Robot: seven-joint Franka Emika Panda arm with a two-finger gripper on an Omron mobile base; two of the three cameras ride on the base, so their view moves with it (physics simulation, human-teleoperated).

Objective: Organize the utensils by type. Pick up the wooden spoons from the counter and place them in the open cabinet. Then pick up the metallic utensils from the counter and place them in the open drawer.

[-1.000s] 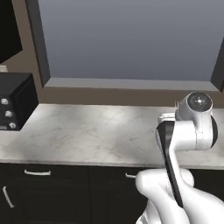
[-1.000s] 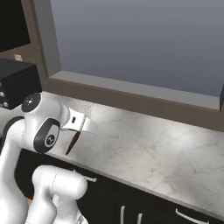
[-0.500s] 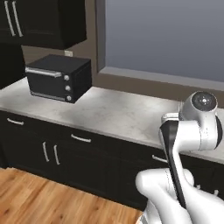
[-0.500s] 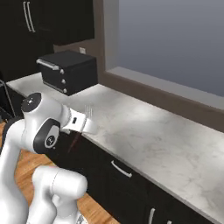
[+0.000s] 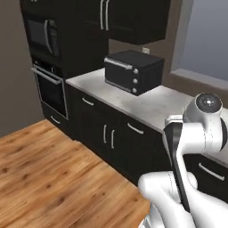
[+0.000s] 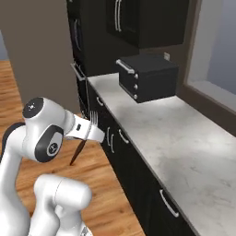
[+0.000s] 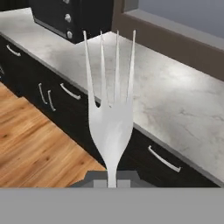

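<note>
My gripper point(image 6: 87, 131) is shut on the small fork point(image 7: 110, 118), held out in front of the black cabinet fronts beside the counter point(image 6: 175, 138). In the hand view the silver tines point up over the white marble counter point(image 7: 175, 96). In the right base view the fork's point(image 6: 93, 120) tines stick up above the hand and its dark handle hangs down below it. The wooden spoons, the silver spoon and the open drawer are out of view.
A black toaster oven point(image 5: 132, 71) point(image 6: 147, 78) stands on the counter point(image 5: 151, 104) near its left end. A tall black column with a wall oven point(image 5: 49, 84) closes that end. Wood floor point(image 5: 53, 173) lies in front, and closed black wall cabinets point(image 5: 129, 18) hang above.
The whole picture has swung: the base has moved, bringing the toaster oven, the oven column and the wood floor into view. The fork stays in the gripper.
</note>
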